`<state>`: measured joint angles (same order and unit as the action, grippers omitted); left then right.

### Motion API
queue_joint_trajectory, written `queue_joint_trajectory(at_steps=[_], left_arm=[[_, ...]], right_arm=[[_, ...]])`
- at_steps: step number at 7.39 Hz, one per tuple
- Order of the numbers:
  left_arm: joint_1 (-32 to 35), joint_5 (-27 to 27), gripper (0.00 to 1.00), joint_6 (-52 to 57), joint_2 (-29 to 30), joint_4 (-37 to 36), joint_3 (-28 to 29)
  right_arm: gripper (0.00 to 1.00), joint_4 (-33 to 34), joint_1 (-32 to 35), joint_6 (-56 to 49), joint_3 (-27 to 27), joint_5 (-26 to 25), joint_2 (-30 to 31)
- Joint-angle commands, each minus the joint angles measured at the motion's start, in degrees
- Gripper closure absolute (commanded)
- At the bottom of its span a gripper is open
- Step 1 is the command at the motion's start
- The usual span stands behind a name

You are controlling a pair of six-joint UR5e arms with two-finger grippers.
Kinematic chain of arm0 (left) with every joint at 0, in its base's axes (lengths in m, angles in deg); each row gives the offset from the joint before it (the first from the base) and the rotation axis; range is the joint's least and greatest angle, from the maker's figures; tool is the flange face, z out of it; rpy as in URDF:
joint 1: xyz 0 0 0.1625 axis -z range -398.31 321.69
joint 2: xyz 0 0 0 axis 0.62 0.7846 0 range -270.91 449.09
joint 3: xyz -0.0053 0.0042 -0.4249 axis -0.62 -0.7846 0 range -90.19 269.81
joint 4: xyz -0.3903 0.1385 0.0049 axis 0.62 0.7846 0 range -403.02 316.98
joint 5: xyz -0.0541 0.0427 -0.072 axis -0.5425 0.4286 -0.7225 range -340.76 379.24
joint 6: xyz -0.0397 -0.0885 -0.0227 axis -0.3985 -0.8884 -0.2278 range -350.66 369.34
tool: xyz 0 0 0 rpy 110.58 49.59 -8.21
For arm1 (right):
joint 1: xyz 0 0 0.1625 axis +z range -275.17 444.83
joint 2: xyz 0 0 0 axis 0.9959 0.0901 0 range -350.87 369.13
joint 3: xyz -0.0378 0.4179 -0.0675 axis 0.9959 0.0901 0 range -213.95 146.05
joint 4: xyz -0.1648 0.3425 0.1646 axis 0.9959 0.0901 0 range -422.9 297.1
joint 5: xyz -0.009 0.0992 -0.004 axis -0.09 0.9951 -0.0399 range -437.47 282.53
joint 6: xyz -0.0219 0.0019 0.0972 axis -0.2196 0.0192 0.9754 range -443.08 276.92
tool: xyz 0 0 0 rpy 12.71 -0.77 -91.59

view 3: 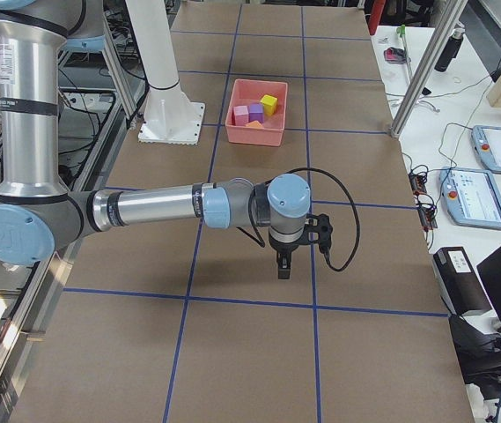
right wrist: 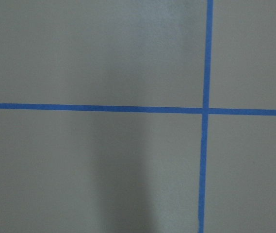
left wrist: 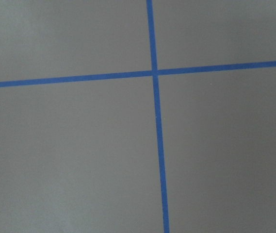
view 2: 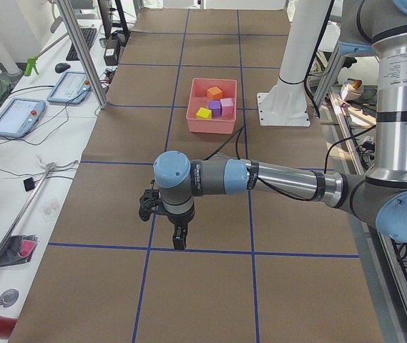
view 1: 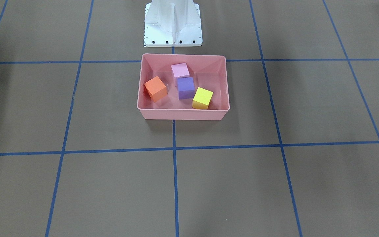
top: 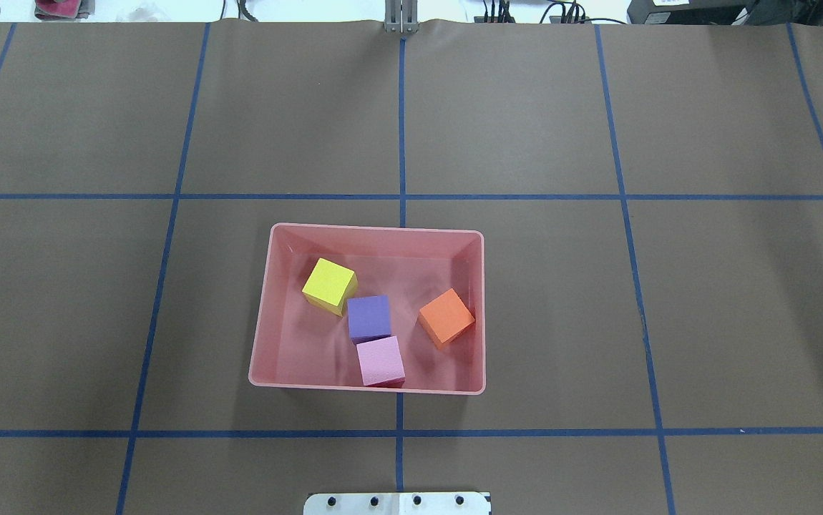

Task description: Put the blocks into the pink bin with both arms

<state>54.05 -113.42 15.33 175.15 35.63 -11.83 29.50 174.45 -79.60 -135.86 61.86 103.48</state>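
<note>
Status: all four blocks are inside the pink bin (view 1: 183,114), which stands on the desk (top: 597,322) just in front of the white base pedestal (view 1: 173,23).
- The yellow block (view 1: 202,97), purple block (view 1: 186,87) and light-pink block (view 1: 180,70) sit in a touching chain across the middle.
- The orange block (view 1: 156,88) sits apart from them, near the wall on the robot's right.
- No cube shows on the desk outside the bin.

My read: placing is done and this is the end or park phase.

The left pincer (view 2: 179,244) and right pincer (view 3: 283,273) hang point-down over bare desk, well apart from the bin, each toward its own end. They show only in the side views, so I cannot tell whether the jaws are apart or together. Nothing visible in either. The wrist cams show only brown paper and blue tape lines.

Next move, if any: hold clear or go home. No grasp is needed.

Writing: none on the bin or blocks. The screens at the desk edges are too small to read.
</note>
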Motion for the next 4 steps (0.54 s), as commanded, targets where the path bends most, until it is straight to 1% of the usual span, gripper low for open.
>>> queue_joint_trajectory(at_steps=[1,2,3,4], left_arm=[[-0.2,-0.1,0.0,-5.7,-0.4,5.3,1.8],[-0.3,-0.1,0.0,-8.2,-0.4,9.6,4.2],[-0.3,-0.1,0.0,-9.0,-0.1,12.0,5.3],[-0.3,-0.1,0.0,-9.0,0.2,12.0,5.0]], right_arm=[[0.0,-1.0,0.3,0.4,0.5,-0.2,0.9],[0.0,-0.9,0.3,0.4,0.5,-0.3,1.1],[0.0,-0.9,0.3,0.4,0.6,-0.4,1.1],[0.0,-1.0,0.2,0.2,2.0,-0.3,1.3]])
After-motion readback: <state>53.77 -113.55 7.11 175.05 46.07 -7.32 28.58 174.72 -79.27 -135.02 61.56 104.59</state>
